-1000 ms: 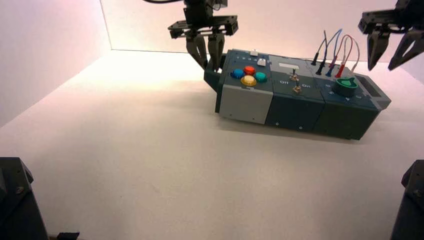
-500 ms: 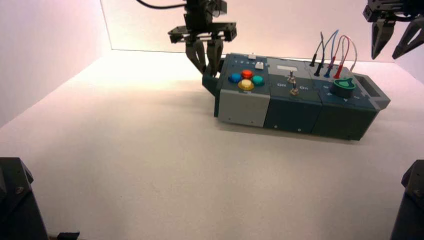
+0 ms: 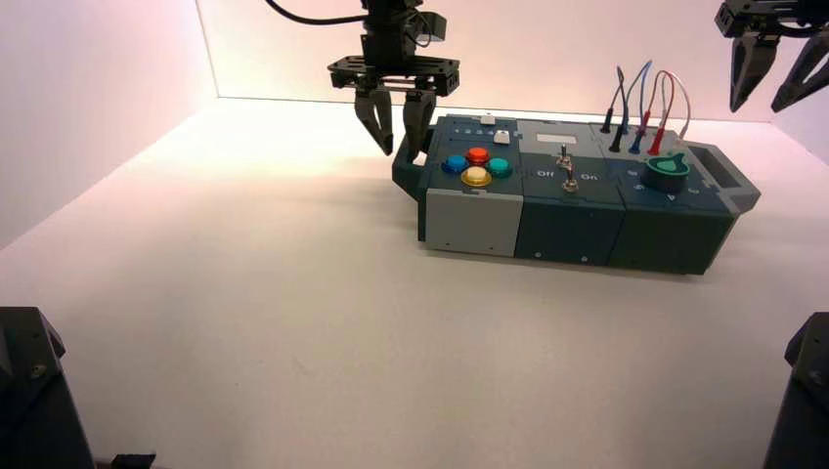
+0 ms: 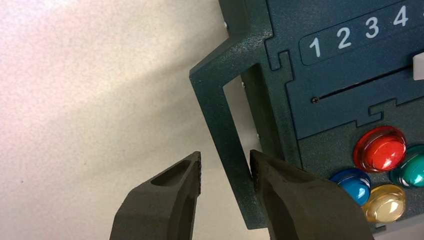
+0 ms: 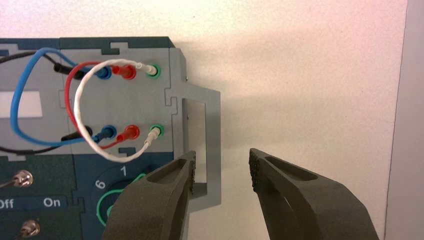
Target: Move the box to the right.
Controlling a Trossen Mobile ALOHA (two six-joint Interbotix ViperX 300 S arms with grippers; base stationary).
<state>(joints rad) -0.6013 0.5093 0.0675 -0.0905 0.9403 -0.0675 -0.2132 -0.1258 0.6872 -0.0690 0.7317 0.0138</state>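
Left end effector (image 3: 394, 151) gaped at the box's (image 3: 577, 200) left handle (image 3: 403, 179).
Right end effector (image 3: 763, 107), also wide, hung near the right handle (image 3: 721, 172).

Pale tabletop (image 3: 293, 322), plain pinkish-white walls (image 3: 508, 59), bright glow toward the left.

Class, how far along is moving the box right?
Done: the box sits right of the table's middle. In hand: the left end effector stands open around the left handle's bar, not clamped. Left: apparently only withdrawing.
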